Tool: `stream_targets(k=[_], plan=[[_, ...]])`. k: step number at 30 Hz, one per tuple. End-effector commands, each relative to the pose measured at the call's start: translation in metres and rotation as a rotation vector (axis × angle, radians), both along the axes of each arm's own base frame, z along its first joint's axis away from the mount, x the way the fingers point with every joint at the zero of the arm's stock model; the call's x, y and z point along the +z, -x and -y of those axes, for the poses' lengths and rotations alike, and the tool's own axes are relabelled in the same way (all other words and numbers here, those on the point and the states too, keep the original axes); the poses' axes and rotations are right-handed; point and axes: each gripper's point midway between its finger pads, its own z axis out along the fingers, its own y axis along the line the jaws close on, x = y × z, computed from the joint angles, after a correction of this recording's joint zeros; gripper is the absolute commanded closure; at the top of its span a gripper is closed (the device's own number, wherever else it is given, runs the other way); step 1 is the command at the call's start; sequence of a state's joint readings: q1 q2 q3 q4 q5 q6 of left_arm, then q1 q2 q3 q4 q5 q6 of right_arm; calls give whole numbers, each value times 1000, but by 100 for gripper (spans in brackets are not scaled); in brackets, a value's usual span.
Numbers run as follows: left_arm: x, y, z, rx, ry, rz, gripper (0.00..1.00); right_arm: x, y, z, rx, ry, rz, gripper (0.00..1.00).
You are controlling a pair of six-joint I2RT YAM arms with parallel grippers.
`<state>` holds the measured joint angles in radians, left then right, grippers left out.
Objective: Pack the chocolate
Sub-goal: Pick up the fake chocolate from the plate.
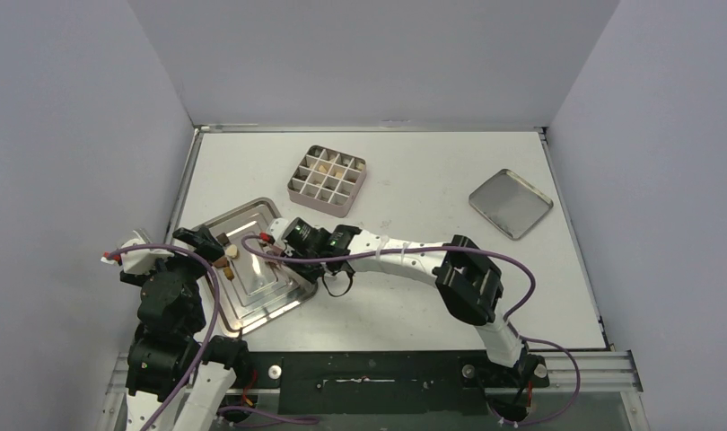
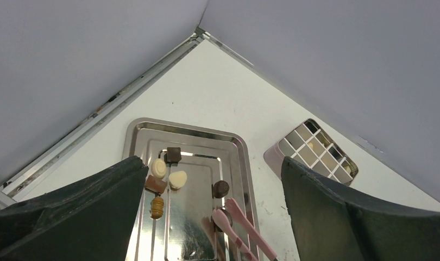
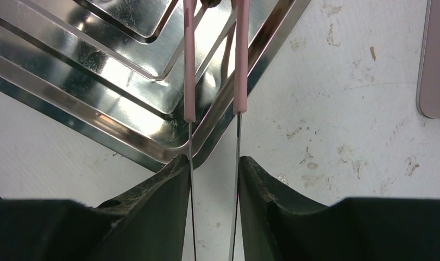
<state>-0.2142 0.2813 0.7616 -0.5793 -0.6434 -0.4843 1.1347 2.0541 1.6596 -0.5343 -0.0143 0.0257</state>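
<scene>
Several chocolates lie on the silver stepped tray (image 1: 255, 213): a dark cube (image 2: 174, 154), a white round (image 2: 158, 168), a cream heart (image 2: 177, 179), a brown cube (image 2: 155, 185), a tan ridged piece (image 2: 157, 206) and a dark round (image 2: 221, 188). They show in the top view as a small cluster (image 1: 227, 257). My right gripper (image 1: 322, 244) (image 3: 213, 163) is shut on pink-tipped tongs (image 3: 240, 65), whose tips (image 2: 228, 213) reach onto the tray around a small dark piece. My left gripper (image 1: 201, 241) (image 2: 211, 166) is open and empty above the tray's left side.
The square gridded tin (image 1: 327, 179) (image 2: 315, 155) stands behind the tray with a few pale pieces in its cells. Its lid (image 1: 511, 203) lies at the right. The walls close in at left and back. The tin's edge shows at the right of the right wrist view (image 3: 438, 60).
</scene>
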Motion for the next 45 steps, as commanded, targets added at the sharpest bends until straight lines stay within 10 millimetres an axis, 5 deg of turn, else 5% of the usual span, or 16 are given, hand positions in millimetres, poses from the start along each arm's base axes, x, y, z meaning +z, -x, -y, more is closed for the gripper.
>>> stream_targets(k=[1, 14, 33, 45], plan=[[12, -2, -1, 5, -7, 45, 7, 20, -5, -8, -2, -17, 65, 74], [11, -2, -1, 3, -8, 44, 7, 43, -1, -3, -26, -18, 140, 100], [11, -2, -1, 4, -7, 43, 7, 61, 2, -3, -17, -76, 147, 100], [11, -1, -1, 2, -6, 46, 7, 86, -14, 9, -65, -112, 182, 100]])
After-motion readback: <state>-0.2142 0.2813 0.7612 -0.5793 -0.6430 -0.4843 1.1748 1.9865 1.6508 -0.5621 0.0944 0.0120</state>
